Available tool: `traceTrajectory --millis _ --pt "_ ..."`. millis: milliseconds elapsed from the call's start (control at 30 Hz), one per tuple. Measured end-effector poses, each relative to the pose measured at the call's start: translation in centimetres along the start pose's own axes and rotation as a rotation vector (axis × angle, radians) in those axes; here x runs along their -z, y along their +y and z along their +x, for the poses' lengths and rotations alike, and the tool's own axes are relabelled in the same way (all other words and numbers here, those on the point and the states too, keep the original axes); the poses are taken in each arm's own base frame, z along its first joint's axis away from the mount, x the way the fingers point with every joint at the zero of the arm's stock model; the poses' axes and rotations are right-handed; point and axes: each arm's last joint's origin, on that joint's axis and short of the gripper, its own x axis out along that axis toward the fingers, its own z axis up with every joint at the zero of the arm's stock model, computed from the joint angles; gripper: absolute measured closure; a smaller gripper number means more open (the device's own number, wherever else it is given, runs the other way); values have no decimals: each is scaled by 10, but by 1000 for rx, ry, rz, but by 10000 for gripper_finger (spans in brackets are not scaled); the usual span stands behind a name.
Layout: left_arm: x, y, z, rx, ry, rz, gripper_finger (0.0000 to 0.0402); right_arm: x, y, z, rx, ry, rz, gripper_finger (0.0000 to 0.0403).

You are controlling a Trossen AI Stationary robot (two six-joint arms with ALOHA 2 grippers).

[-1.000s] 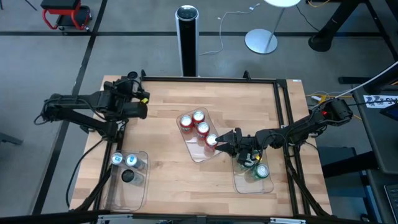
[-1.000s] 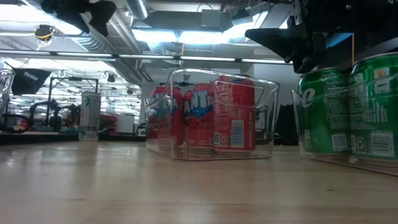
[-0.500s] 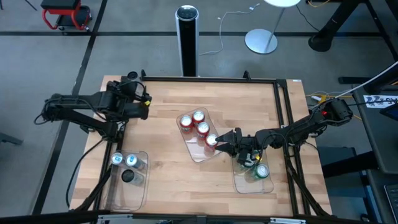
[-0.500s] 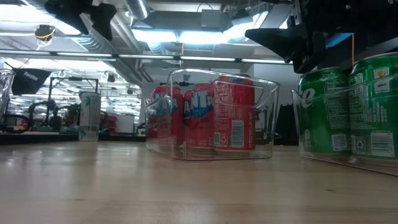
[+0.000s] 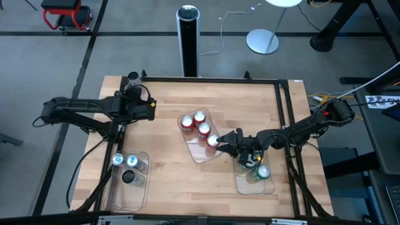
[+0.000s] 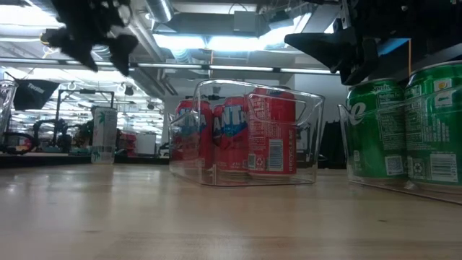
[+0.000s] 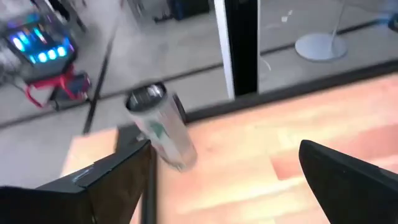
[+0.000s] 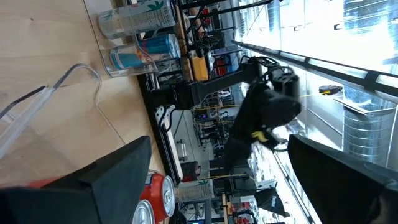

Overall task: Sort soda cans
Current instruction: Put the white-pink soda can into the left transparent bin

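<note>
At the table's far left corner we see the last silver can (image 7: 160, 127) standing upright, just ahead of the left gripper (image 5: 150, 110), fingers spread, empty; right gripper (image 5: 226, 139) waits, spread.

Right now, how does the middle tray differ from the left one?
The middle tray holds four red-and-white cans; the left tray holds two cans with blue marks on top and one with a black top. The middle tray lies at a slant; the left tray lies nearly square to the table edge. Both are clear plastic.
</note>
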Motion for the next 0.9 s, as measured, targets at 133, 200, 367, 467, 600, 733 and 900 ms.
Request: traceTrajectory --millis 133,200,367,467,600,733,900 --pt "13 -1 21 -30 88 -24 9 0 0 0 0 0 -4 27" --pt "18 2 31 -72 114 -33 9 0 0 0 0 0 -9 27" --pt "23 7 53 -146 133 -90 9 0 0 0 -1 0 -18 27" --pt "20 4 68 -125 133 -105 9 0 0 0 -2 0 -28 27" --pt "15 8 83 -130 130 -133 9 0 0 0 -2 0 -28 27" --pt "15 16 90 -173 160 -135 9 0 0 0 -5 0 -29 27" --pt "13 22 95 -215 173 -153 9 0 1 0 -10 2 -31 27"
